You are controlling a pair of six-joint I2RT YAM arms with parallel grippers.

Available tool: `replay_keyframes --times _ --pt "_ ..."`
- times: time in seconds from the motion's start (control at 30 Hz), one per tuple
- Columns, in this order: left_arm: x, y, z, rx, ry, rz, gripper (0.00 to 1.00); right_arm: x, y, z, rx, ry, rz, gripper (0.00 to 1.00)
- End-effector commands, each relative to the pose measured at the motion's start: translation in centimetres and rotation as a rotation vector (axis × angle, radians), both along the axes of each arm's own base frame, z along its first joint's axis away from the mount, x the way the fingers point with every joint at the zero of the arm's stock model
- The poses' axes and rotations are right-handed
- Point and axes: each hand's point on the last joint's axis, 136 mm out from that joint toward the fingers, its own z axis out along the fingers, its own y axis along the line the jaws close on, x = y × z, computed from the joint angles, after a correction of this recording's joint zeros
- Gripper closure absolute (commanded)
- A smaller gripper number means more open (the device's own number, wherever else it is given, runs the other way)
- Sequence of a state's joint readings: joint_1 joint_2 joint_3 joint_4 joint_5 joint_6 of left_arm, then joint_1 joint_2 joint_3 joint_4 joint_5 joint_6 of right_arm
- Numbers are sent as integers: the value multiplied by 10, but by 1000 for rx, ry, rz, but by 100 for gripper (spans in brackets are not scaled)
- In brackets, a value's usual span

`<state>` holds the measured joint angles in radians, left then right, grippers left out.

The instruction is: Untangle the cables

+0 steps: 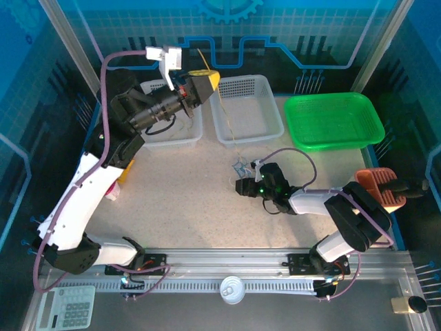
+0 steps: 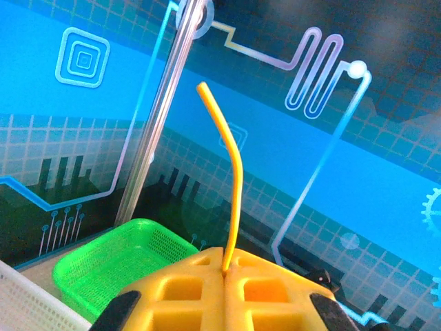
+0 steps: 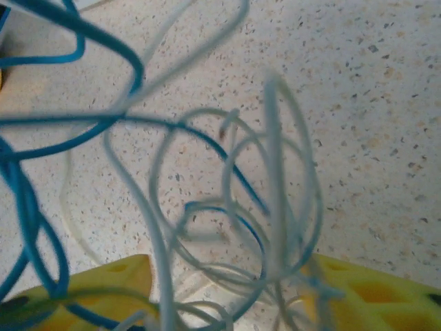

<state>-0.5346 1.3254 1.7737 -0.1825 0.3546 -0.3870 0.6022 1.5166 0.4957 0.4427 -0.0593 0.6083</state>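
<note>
My left gripper is raised high over the back of the table, shut on a thin yellow cable. The cable's free end sticks up past the closed yellow fingers. From there the yellow cable runs down to a small tangle of blue and white cables lying on the speckled table. My right gripper sits low beside that tangle. Its yellow fingers stand apart, and curly white cable and blue cable loops hang loose between and in front of them.
Two white baskets stand at the back of the table, with a green basket to their right. An orange object lies at the right edge. A calculator and a small round tin lie at the near rail.
</note>
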Motion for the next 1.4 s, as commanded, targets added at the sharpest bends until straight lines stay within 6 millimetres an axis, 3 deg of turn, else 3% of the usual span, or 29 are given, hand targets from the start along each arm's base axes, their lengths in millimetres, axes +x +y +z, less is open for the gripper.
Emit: replay_keyframes --times 0.0,0.1,0.23,0.33,0.47,0.73,0.87,0.97,1.03,1.17,1.37 --pt "-14 14 27 -40 -64 21 100 -8 -1 -7 -13 15 7 57" --pt "-12 16 27 -41 -65 30 100 -11 -4 -10 -20 22 7 64" --pt "-12 23 34 -40 -78 52 100 -16 -9 -16 -32 35 -1 84" --pt "-14 33 46 -44 -107 82 100 -18 -14 -21 -41 45 -10 93" --pt "-17 47 62 -54 -143 121 100 -21 -16 -23 -40 51 -14 100" --pt "-20 76 87 -66 -213 234 100 -24 -24 -30 -66 67 -34 100" --pt "-13 81 87 -50 -217 266 100 -24 -22 -29 -57 70 -25 100" --pt "2 86 78 -14 -212 330 100 -25 -18 -21 -44 70 -6 85" --pt "15 91 71 12 -212 383 100 -25 -16 -13 -43 66 4 67" --pt "41 104 60 52 -213 486 100 -30 -16 3 -63 61 33 42" --pt "75 128 52 52 -227 613 100 -37 -22 34 -88 31 57 23"
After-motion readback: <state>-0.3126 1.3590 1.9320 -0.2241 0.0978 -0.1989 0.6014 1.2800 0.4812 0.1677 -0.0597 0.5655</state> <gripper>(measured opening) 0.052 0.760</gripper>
